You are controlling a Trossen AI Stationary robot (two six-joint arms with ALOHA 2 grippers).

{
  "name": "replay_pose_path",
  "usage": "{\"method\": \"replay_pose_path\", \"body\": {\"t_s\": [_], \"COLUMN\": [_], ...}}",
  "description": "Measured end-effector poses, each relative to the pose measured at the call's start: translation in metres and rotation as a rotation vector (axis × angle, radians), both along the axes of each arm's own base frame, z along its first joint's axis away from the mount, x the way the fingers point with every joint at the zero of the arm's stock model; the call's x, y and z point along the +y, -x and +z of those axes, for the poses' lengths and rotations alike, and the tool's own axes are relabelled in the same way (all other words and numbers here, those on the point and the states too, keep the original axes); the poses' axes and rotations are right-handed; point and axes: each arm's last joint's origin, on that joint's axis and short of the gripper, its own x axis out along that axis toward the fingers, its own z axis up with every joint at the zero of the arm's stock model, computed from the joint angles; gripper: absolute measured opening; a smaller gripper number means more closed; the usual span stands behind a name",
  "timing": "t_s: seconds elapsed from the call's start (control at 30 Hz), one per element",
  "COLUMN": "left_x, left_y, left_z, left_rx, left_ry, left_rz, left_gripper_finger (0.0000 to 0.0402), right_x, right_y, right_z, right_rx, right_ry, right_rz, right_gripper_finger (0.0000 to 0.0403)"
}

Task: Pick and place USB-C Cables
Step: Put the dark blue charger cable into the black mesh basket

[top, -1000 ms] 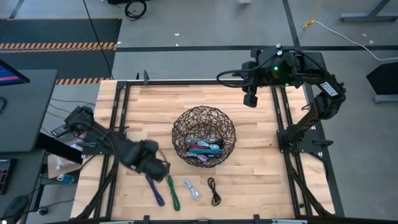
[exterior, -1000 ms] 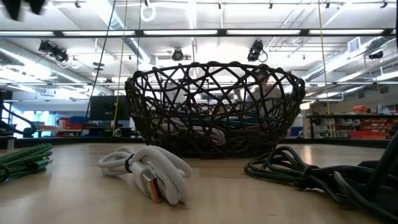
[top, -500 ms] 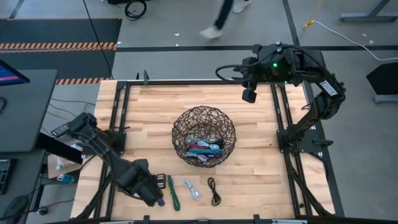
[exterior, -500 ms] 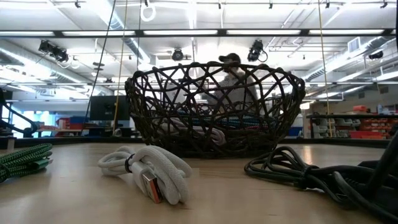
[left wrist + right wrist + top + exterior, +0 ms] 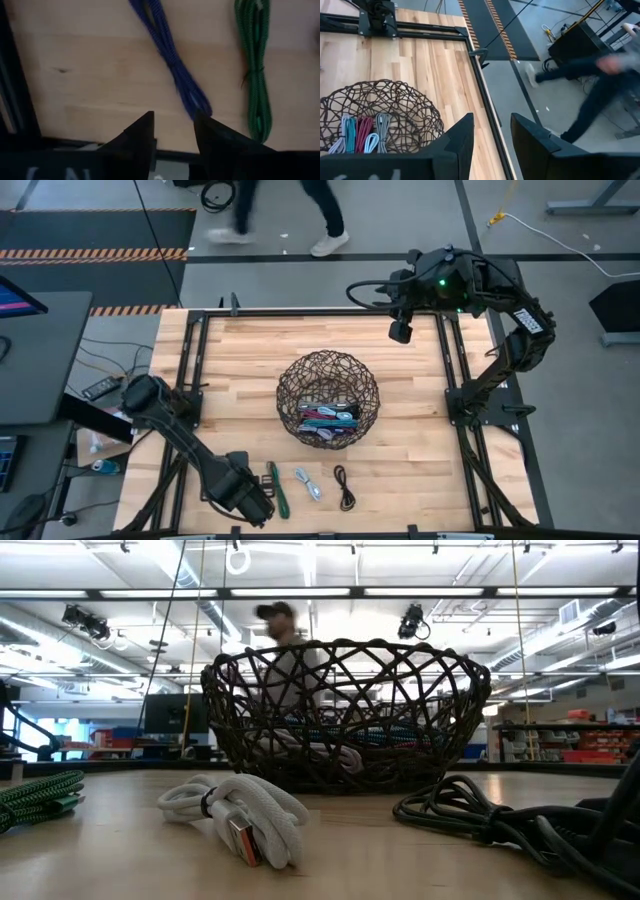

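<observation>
Four cable bundles lie in a row near the table's near edge: a purple one (image 5: 172,65), a green one (image 5: 277,485), a silvery white one (image 5: 308,483) and a black one (image 5: 344,487). More bundles lie inside the dark wire basket (image 5: 328,400). My left gripper (image 5: 250,500) is low over the purple cable and hides it in the high view. In its wrist view it is open (image 5: 173,120), with the cable's near end (image 5: 200,109) beside one fingertip. My right gripper (image 5: 402,330) waits open above the far right of the table. My left gripper comes at the purple cable from above, open. The cable's near end (image 5: 200,109) lies flat on the table right at the tip of one finger (image 5: 210,131). Whether that finger touches it, I cannot tell.
The green cable (image 5: 255,65) lies flat next to the purple one. A black frame rail (image 5: 12,75) runs along the table's left side and the near edge is close by. A person (image 5: 285,640) walks on the floor beyond the far edge. Bare wood surrounds the basket.
My left gripper has moved from beside the basket's left side toward the table's near edge and down, and now stands over the purple cable. The cables have stayed where they were. A person has walked from right to left past the far edge.
</observation>
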Motion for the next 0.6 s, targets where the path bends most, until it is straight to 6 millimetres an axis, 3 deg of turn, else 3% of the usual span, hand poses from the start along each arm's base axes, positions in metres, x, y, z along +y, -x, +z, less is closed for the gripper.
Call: {"method": "replay_pose_path", "body": {"t_s": [0.23, 0.6], "left_x": [0.004, 0.002], "left_y": [0.002, 0.001], "left_z": [-0.009, -0.052], "left_rx": [-0.019, -0.112], "left_ry": [-0.059, 0.031], "left_rz": [-0.003, -0.003], "left_gripper_finger": [0.0122, 0.0167], "right_x": [0.003, 0.004], "right_y": [-0.001, 0.0], "right_z": [0.0, -0.002], "right_rx": [-0.007, 0.015], "right_ry": [-0.051, -0.041], "right_rz": [0.071, 0.085], "right_gripper_finger": [0.0135, 0.0135]}}
